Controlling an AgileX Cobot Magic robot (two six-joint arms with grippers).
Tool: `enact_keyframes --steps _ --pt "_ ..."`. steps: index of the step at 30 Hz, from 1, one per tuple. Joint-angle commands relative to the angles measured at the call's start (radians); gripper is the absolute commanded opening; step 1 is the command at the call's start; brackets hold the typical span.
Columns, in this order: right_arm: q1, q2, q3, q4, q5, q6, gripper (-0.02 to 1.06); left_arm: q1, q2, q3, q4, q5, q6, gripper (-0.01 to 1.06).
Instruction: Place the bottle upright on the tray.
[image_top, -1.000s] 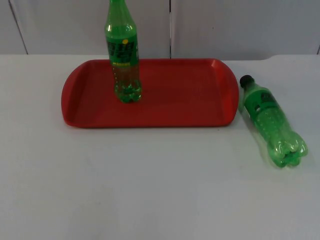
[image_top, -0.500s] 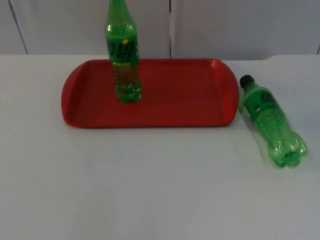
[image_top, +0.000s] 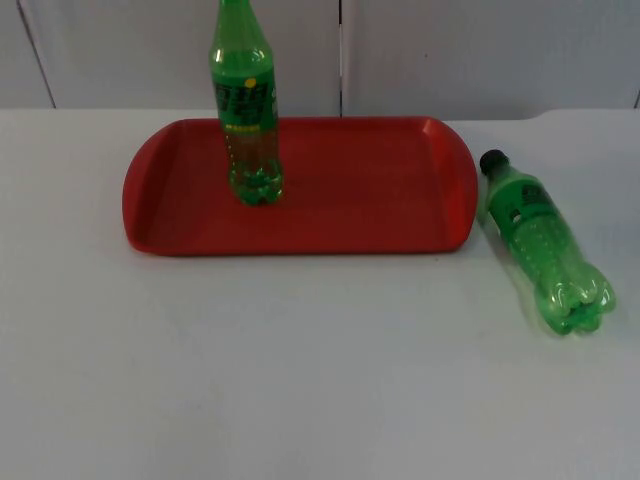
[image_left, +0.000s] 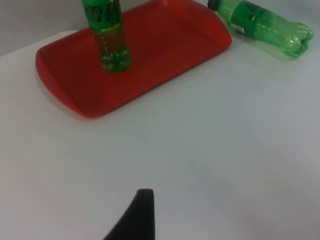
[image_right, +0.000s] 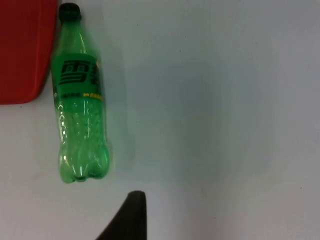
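Note:
A red tray (image_top: 350, 195) lies at the back middle of the table. One green bottle (image_top: 246, 110) stands upright on its left part. A second green bottle (image_top: 540, 240) with a black cap lies on its side on the table just right of the tray, cap toward the wall. The left wrist view takes in the tray (image_left: 165, 50), the standing bottle (image_left: 107, 35) and the lying bottle (image_left: 260, 25), with my left gripper (image_left: 142, 215) well back from them over bare table. My right gripper (image_right: 127, 217) hangs high over the table, well away from the lying bottle (image_right: 80, 115).
The white table (image_top: 300, 380) stretches wide in front of the tray. A grey partition wall (image_top: 450, 50) closes the back. The tray's right end (image_right: 25, 50) sits close beside the lying bottle's neck.

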Motion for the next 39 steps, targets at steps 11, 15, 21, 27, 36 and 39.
enact_keyframes --steps 11,15,21,27,36,39 --pt "-0.001 0.223 -0.11 0.013 0.005 -0.013 1.05 -0.006 -0.005 0.003 0.005 0.004 -0.005 1.05" --pt "0.037 0.28 -0.143 0.017 0.013 -0.013 1.05 -0.006 -0.005 0.003 0.004 0.002 -0.005 1.05" --pt "0.144 0.389 -0.222 0.02 -0.008 -0.011 1.05 -0.006 -0.005 0.012 0.006 -0.012 -0.005 1.05" --pt "0.24 0.56 -0.358 0.022 0.064 0.015 1.05 -0.006 -0.005 0.012 0.008 -0.011 -0.005 1.05" --pt "0.314 0.76 -0.526 -0.011 0.106 0.076 1.05 -0.006 -0.005 0.012 0.008 -0.011 -0.005 1.05" --pt "0.333 0.836 -0.597 -0.053 0.132 0.128 1.05 -0.006 -0.005 0.012 0.008 -0.011 -0.005 1.05"
